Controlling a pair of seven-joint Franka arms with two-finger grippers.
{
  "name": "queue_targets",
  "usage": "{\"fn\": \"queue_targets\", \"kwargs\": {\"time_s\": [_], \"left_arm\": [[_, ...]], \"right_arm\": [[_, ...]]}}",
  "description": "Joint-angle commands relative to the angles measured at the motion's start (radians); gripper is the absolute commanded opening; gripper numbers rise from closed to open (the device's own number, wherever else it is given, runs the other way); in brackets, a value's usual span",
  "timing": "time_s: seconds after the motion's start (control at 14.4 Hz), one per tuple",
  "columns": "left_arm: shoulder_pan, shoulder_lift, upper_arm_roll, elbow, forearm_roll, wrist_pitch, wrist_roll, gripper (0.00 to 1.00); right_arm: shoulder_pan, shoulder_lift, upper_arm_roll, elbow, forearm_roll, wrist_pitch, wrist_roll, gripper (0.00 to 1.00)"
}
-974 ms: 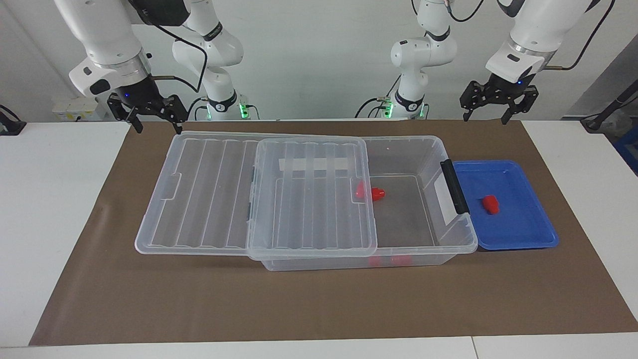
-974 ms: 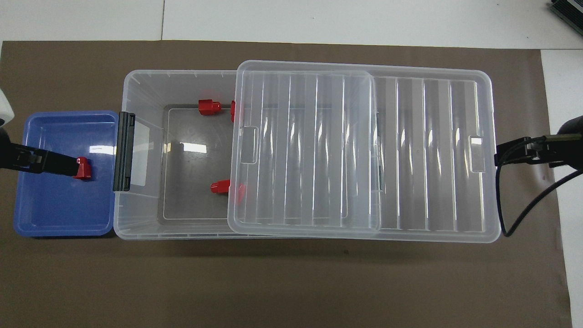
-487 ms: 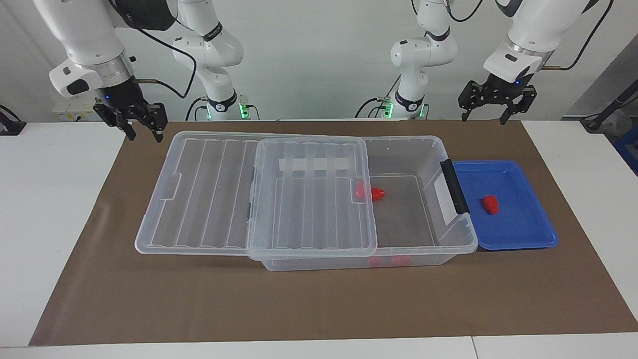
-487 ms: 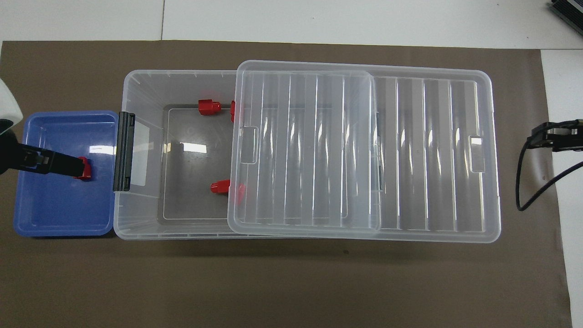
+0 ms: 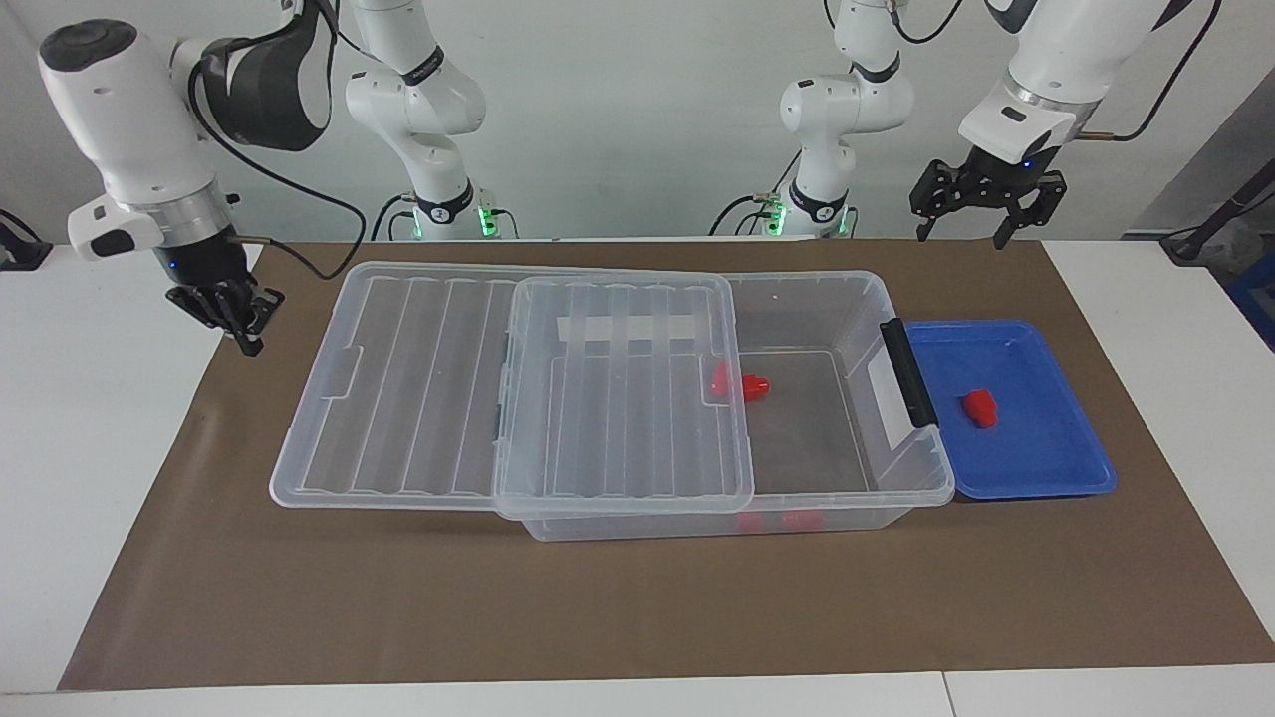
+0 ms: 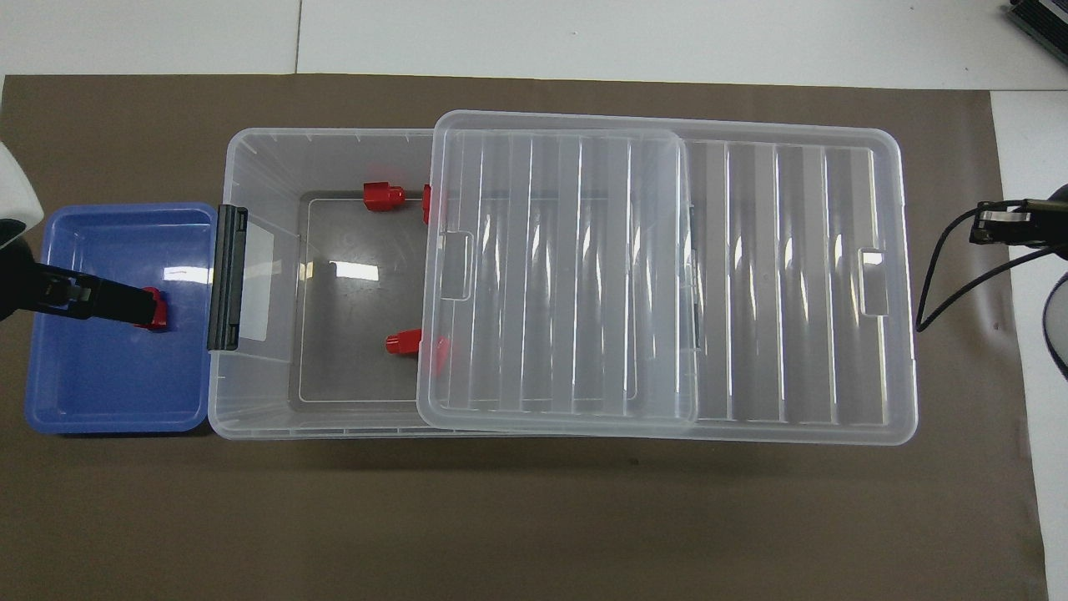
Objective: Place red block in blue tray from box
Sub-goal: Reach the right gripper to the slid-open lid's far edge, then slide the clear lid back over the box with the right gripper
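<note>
Nearest the robots, the left end effector (image 5: pixel 974 213) hangs with fingers apart, raised above the edge of the surface (image 5: pixel 637 597) by the blue tray (image 5: pixel 1046 478); the right end effector (image 5: pixel 234 314) sits low past the lid's (image 5: pixel 418 388) end, and it is closed; farther out, the red block (image 5: pixel 980 407) lies loose in the blue tray, beside the box (image 5: pixel 901 468) (two other red pieces (image 5: pixel 749 386) remain inside); placement looks done, so next comes only retreat.
</note>
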Motion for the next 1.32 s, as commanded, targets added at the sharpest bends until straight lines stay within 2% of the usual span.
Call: {"fn": "queue_targets", "kwargs": {"time_s": [0.0,0.21,0.42,0.9,1.25], "left_arm": [[-0.085,-0.009,0.089,-0.017,0.002,0.020,0.002,1.00],[-0.088,-0.009,0.094,-0.017,0.002,0.020,0.004,1.00],[-0.084,-0.009,0.094,-0.017,0.002,0.020,0.004,1.00],[-0.076,-0.012,0.094,-0.032,0.002,0.046,0.005,1.00],[-0.075,-0.032,0.094,-0.095,0.002,0.141,0.001,1.00]], "right_arm": [[-0.008,0.074,0.005,0.009,0.018,0.104,0.017,0.00],[-0.008,0.165,0.006,0.058,0.064,0.173,0.013,0.00],[-0.002,0.200,0.013,0.064,0.064,0.225,0.011,0.00],[0.015,0.205,0.037,0.064,0.070,0.229,-0.007,0.00],[0.038,0.208,0.042,0.058,0.075,0.218,-0.082,0.00]]}}
